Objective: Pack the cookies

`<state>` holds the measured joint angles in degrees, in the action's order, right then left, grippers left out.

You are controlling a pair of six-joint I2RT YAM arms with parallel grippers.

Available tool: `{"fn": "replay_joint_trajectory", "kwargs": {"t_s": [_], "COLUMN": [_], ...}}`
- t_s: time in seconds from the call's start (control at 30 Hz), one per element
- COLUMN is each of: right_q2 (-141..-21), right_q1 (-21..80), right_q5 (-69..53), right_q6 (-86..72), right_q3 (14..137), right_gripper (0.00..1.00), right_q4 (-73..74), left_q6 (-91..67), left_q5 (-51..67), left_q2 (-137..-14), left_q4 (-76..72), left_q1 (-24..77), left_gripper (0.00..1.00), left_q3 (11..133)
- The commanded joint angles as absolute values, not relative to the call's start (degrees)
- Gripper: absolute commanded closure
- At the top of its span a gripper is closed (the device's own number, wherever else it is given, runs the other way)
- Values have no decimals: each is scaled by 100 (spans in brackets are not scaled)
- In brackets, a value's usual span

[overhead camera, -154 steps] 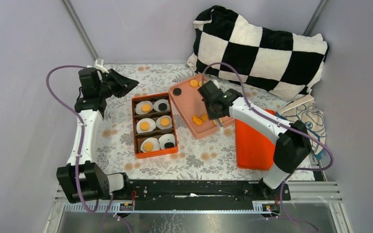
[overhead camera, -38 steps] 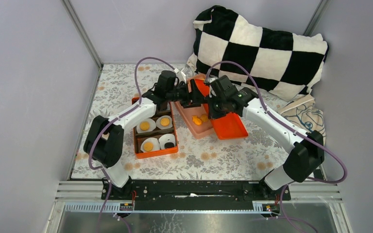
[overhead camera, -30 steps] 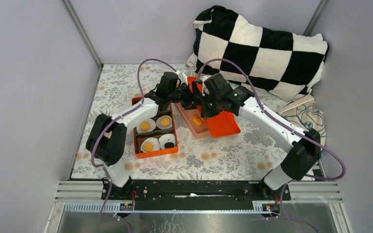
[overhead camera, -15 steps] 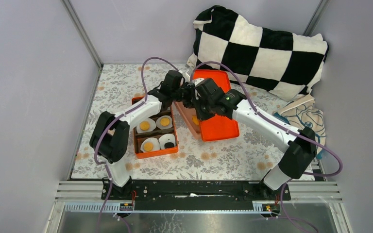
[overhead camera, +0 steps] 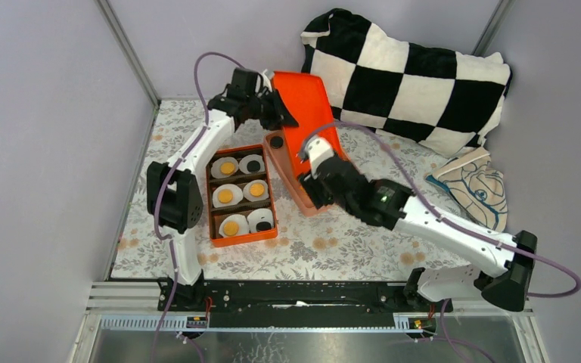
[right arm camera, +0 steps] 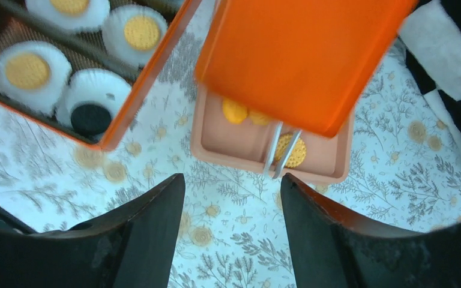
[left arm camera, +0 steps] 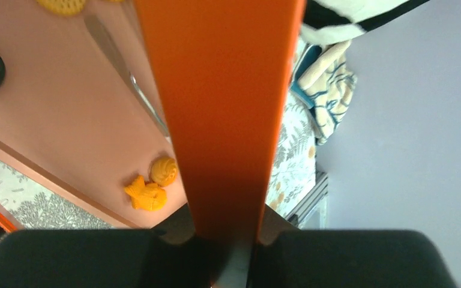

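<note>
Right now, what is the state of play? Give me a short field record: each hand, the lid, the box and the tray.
left hand: shut on orange lid, raised and tilted above pink tray
right hand: open, empty, raised over the tablecloth near the tray
orange box: six paper cups, four golden cookies, two black
pink tray: loose cookies and metal tongs inside

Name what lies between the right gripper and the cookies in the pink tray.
In the right wrist view, only floral tablecloth, the near wall of the pink tray and the metal tongs separate the right gripper from the cookies.
</note>
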<state>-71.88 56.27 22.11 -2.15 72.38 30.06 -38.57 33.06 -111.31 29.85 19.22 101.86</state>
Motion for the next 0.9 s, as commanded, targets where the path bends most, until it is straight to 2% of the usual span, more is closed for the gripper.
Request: {"fn": "replay_joint_trajectory", "kwargs": {"t_s": [0.0,0.13,0.3,0.47,0.57,0.77,0.87], "right_q2": [-7388,-7527,-7467,-7526,-7773,-7979,-7885], "right_q1": [6447,6691,6801,6812,6810,6812,6811], "right_q5": [3635,4641,5630,5842,5872,6008,5933], "right_q6": [333,684,1605,2548,2640,2651,2683], "right_q3": [6424,5923,5326,4648,4506,4394,4366], "right_gripper": [32,32,33,34,35,46,61], "right_q4": [2149,1229,-519,-2181,-2664,-3446,-3558], "left_q6": [-3877,-3892,-3695,-3529,-3474,-3408,-3353], "left_q5": [4281,4782,4962,5393,5633,5857,5856], "left_q2": [-11308,-11417,-11043,-10651,-10460,-10330,-10343], "left_q4": [3617,4044,4354,4437,4437,4438,4422], "left_q1": [1684,1652,1624,1507,1485,1477,1475], "left_gripper": [100,100,100,100,100,100,100], "left_q3": [11015,11341,10927,10299,10077,9971,9877]}}
